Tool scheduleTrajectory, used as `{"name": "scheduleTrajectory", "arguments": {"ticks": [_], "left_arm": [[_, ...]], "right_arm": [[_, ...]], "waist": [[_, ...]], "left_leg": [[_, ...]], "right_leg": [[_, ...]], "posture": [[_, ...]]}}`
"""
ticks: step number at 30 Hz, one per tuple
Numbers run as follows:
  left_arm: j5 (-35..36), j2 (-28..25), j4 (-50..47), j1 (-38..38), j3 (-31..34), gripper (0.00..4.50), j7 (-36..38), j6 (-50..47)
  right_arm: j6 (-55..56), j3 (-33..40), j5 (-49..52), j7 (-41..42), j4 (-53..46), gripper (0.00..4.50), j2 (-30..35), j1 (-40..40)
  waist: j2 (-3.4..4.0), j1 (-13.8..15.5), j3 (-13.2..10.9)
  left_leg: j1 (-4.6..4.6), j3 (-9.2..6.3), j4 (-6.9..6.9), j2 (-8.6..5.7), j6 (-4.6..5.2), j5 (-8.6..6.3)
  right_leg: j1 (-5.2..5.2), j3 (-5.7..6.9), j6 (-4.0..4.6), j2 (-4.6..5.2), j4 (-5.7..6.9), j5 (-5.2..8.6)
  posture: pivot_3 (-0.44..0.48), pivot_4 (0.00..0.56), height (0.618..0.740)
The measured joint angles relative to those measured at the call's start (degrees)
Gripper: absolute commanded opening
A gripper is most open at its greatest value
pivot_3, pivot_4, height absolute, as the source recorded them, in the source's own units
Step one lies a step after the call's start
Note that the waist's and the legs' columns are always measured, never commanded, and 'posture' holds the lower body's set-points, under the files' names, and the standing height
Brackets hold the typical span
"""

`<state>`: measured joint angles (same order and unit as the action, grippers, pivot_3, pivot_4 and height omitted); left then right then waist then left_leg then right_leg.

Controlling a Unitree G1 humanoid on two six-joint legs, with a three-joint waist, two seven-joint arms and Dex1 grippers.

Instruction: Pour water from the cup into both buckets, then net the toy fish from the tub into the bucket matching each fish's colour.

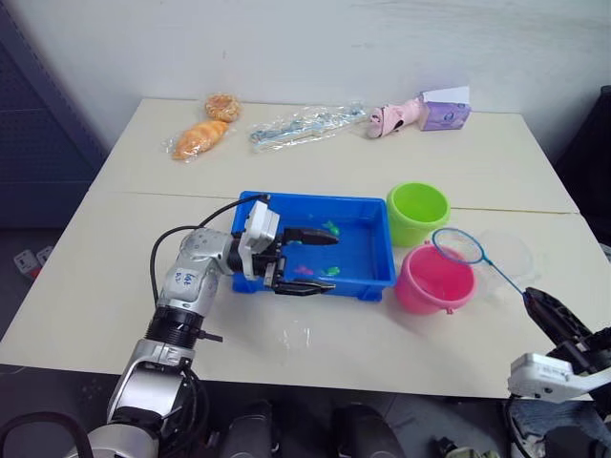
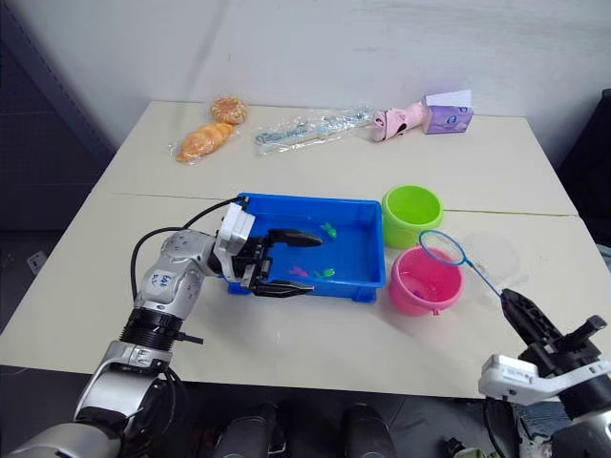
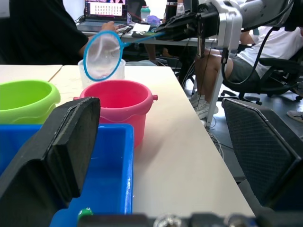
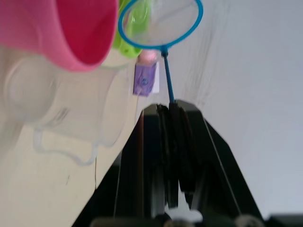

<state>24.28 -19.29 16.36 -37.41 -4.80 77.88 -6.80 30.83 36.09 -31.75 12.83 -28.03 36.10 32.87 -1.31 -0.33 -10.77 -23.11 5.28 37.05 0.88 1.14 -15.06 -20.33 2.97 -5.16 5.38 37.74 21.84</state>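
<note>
My right gripper [image 2: 509,298] is clamped on the thin blue stick of the small blue-rimmed mesh net [image 1: 457,245]; the hoop hangs over the far rim of the round pink plastic bucket [image 1: 434,279]. The clear see-through plastic cup [image 1: 507,254] stands just beside that bucket, on its right. The lime green plastic bucket [image 1: 417,212] stands just behind the pink one, beside the shallow rectangular bright blue plastic tub [image 1: 363,250]. My left gripper [image 1: 310,260] has its fingers spread wide, one over the tub, the other at its near wall. Tiny green [image 1: 331,228] and magenta-pink [image 1: 304,270] toy fish lie in the tub.
</note>
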Motion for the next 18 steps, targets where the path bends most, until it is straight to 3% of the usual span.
{"name": "scheduleTrajectory", "arguments": {"ticks": [5,7,10,16,18], "left_arm": [[0.0,-4.2,3.2,0.0,4.2,4.43,-1.4,2.0],[0.0,-6.9,5.2,0.1,6.8,4.43,-1.6,3.1],[0.3,-9.7,6.5,0.7,9.8,4.43,-2.3,3.9],[0.2,-15.2,7.8,4.5,13.9,4.43,-3.5,5.6],[0.0,-16.8,7.8,6.7,14.2,4.43,-3.3,5.7]], "right_arm": [[-17.6,-7.8,27.4,12.1,-10.8,0.0,3.3,-6.1],[-31.7,-11.2,39.7,14.7,-15.2,0.0,6.2,-13.0],[-46.7,-17.2,49.2,17.1,-17.5,0.0,10.7,-22.3],[-62.8,-32.2,51.4,19.2,-11.7,0.0,12.2,-42.2],[-66.1,-35.6,50.8,20.4,-9.4,0.0,13.6,-45.4]], "waist": [[0.0,-0.5,0.0],[0.0,-0.9,0.0],[0.0,-1.0,0.0],[-0.01,-1.2,0.0],[-0.01,-1.2,0.0]], "left_leg": [[0.03,-0.04,0.05,0.06,0.04,0.01],[0.04,-0.08,0.07,0.06,0.1,-0.01],[0.02,-0.17,0.03,0.04,0.16,-0.04],[-0.1,-0.16,0.03,-0.02,0.2,-0.07],[-0.1,-0.16,0.03,-0.02,0.23,-0.09]], "right_leg": [[0.03,0.02,0.01,0.0,0.07,-0.01],[0.07,0.04,0.01,0.04,0.07,-0.01],[0.06,0.09,0.02,0.09,0.02,-0.01],[-0.05,0.13,0.02,0.17,0.02,-0.01],[-0.06,0.14,0.03,0.18,0.03,-0.02]], "posture": [[0.0,0.15,0.74],[0.0,0.15,0.74],[0.0,0.15,0.74],[0.0,0.15,0.74],[0.0,0.15,0.74]]}}
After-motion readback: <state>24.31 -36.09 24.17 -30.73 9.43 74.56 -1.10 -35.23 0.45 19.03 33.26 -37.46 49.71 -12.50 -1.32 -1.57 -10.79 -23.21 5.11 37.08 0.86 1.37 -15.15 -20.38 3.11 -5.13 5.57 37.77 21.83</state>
